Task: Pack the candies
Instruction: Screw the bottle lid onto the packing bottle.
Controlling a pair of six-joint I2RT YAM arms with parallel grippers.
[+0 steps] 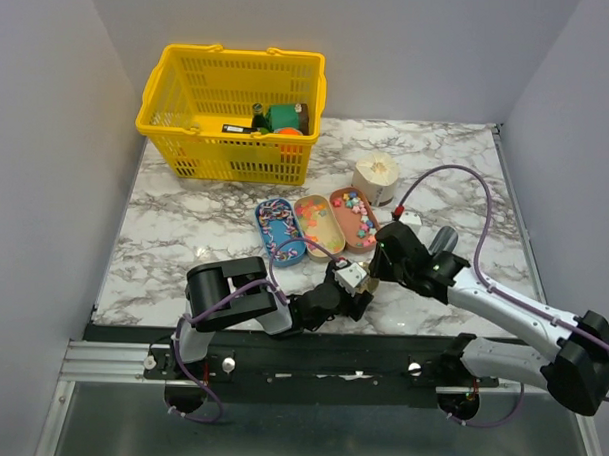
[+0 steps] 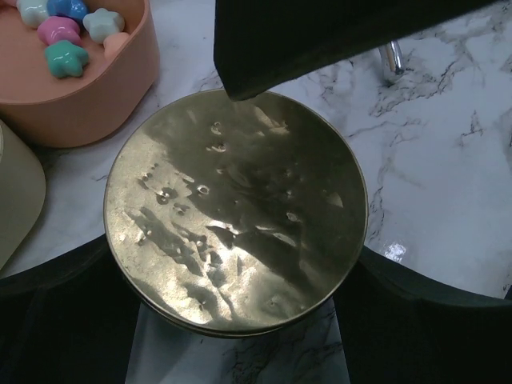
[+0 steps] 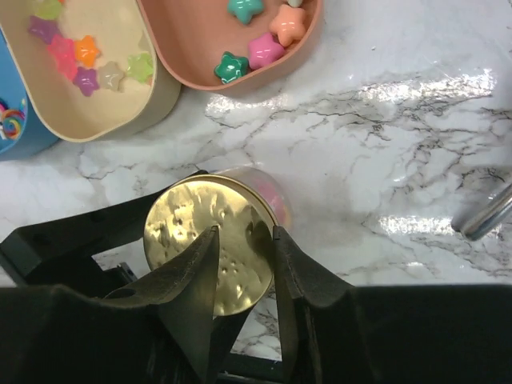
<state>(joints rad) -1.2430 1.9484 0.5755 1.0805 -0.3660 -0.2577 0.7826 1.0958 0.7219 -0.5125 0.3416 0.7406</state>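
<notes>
A clear jar with a gold lid [image 2: 232, 208] stands on the marble just in front of the trays. It also shows in the top view [image 1: 352, 277] and the right wrist view [image 3: 192, 232], with pink candies showing through its wall [image 3: 276, 200]. My left gripper [image 2: 236, 308] is shut on the jar, one dark finger on each side. My right gripper [image 3: 244, 232] hovers over the lid, its fingers a little apart. Star-shaped candies [image 3: 250, 50] lie in the salmon tray [image 1: 353, 218] and the cream tray [image 1: 319, 225].
A blue tray [image 1: 279, 230] lies left of the cream one. A yellow basket [image 1: 234, 110] with goods stands at the back left. A pale round container [image 1: 375, 176] stands behind the trays. A grey metal object [image 1: 442, 239] lies right of my right gripper.
</notes>
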